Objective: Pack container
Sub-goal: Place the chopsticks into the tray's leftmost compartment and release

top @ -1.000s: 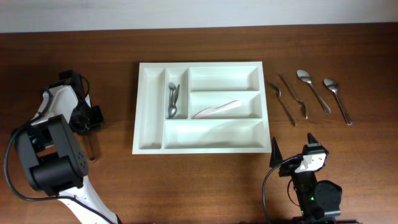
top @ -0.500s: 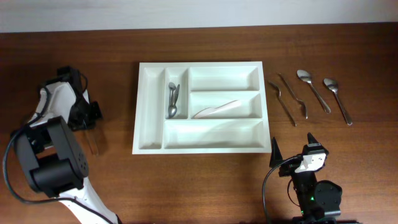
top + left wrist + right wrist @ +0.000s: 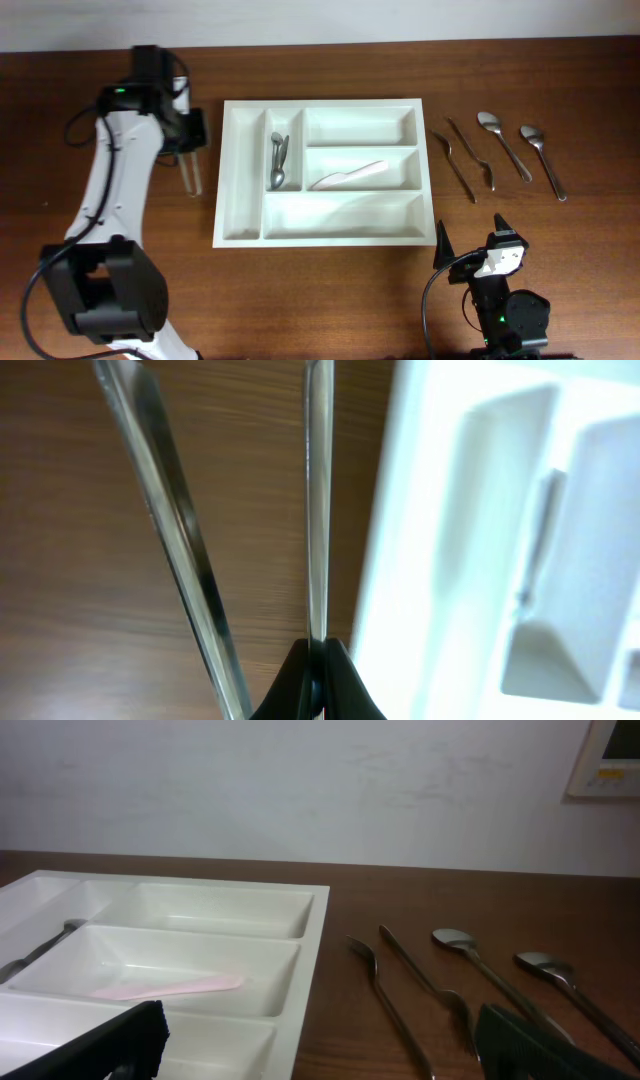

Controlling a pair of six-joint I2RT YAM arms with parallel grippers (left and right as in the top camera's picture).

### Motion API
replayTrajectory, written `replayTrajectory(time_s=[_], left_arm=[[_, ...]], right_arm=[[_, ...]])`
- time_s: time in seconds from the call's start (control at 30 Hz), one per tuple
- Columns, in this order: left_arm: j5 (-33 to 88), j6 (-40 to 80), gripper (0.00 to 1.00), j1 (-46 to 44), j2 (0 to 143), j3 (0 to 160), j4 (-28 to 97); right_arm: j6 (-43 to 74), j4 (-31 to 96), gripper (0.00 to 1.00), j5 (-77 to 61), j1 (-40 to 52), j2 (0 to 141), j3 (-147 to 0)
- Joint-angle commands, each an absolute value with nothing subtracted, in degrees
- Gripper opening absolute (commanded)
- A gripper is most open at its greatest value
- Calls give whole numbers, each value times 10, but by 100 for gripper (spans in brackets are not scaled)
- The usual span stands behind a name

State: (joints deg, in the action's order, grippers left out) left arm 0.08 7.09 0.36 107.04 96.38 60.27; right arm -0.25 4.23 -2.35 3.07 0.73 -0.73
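- The white tray (image 3: 243, 180) sits mid-bench (image 3: 330, 290), with two narrow slots on its left and three wide ones to the right.
- The second narrow slot holds a few small spoons (image 3: 278, 163), bunched together.
- The middle wide slot has one pale pink utensil (image 3: 347, 176) lying at a slant.
- Right of the tray, on bare wood, lie two forks (image 3: 458, 168) side by side. Beyond them are two big spoons (image 3: 505, 148), all apart from the tray.
- The left pincer (image 3: 187, 150) is out by the tray's left side, over bare wood and outside the tray.
- Its jaws are pressed together on two long shiny metal utensils — I cannot tell what kind.
- In the left wrist view, the black fingertips (image 3: 296, 682) meet at the bottom edge.
- The two metal lengths splay apart as they run away from the pinch.
- The straighter one runs just beside the tray's left rim (image 3: 400, 560), which stands between it and the outer narrow slot.
- The right pincer (image 3: 472, 235) is at the near edge, just off the tray's near right corner.
- Its jaws are spread wide and hold nothing — the wrist view puts one finger at each bottom corner.
- That same view looks across the tray and the loose forks and spoons.
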Motion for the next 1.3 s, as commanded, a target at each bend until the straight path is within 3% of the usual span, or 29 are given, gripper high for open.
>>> replayTrajectory(time_s=[0.0,0.47,0.83,0.87,0.9,0.97,1.0,1.1,1.27], left_arm=[[18,83,2,-30,1077,966,600],[18,83,2,-117,1135,966,576],[17,83,2,-125,1145,966,558],[18,83,5,-125,1145,966,558],[18,83,17,-125,1145,966,558],[18,83,64,-125,1145,966,559],[18,83,73,-125,1145,966,560],[18,83,81,-125,1145,967,560],[17,83,82,-124,1145,986,568]], right_arm=[[-1,43,99,-17,28,2,-3],[-1,43,99,-16,28,2,-3],[-1,43,99,-17,28,2,-3],[-1,43,99,-17,28,2,-3],[-1,43,99,-16,28,2,-3],[-1,43,99,-17,28,2,-3],[-1,43,99,-16,28,2,-3],[-1,43,99,-16,28,2,-3],[-1,43,99,-16,28,2,-3]])
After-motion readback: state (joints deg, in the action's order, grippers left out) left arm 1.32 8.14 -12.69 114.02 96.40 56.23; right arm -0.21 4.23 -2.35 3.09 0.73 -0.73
